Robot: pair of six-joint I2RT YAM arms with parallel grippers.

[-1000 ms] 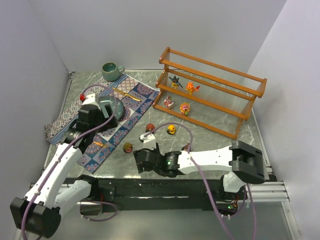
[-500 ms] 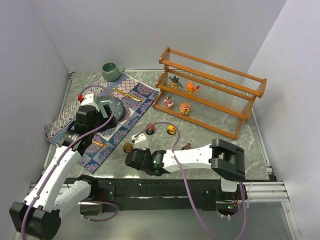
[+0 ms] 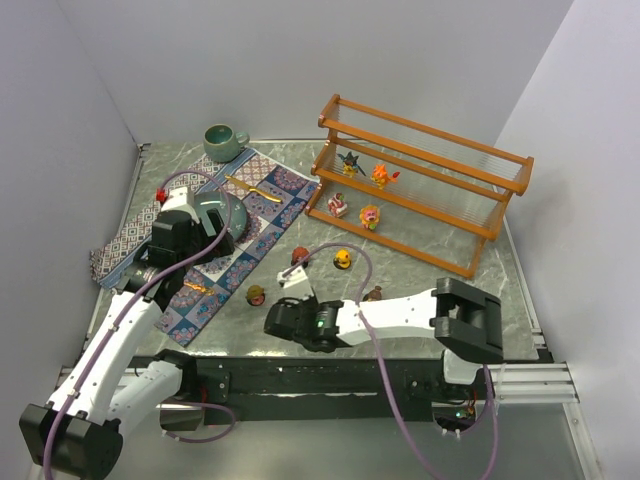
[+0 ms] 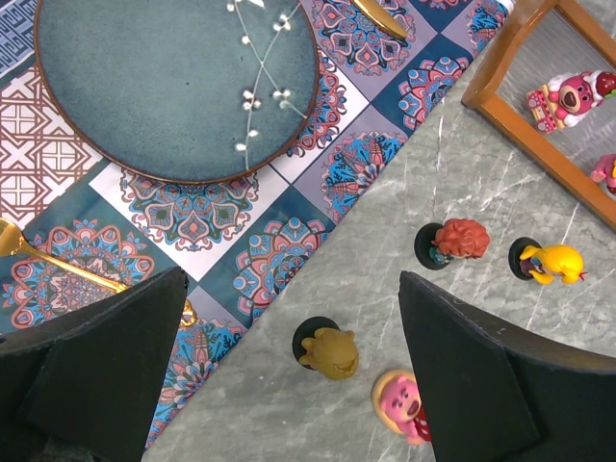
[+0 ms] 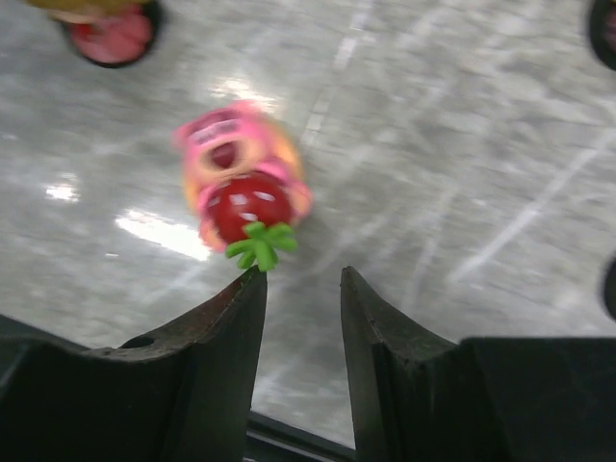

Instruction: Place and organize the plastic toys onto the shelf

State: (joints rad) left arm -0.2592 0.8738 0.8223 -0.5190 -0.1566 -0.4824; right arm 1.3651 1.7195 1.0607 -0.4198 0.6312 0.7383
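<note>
On the marbled table [image 5: 481, 144], the pink bear toy [image 5: 236, 178] lies just ahead of the right gripper [image 5: 301, 274], whose jaws stand slightly apart and empty.

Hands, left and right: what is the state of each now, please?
Left hand: wide open, holding nothing.
Right hand: narrowly open, empty; pink toy just ahead of its tips.

light: bright, even | shadows: soft | glare: table [image 5: 159, 234] | blur: pink toy [image 5: 238, 173] smeared
</note>
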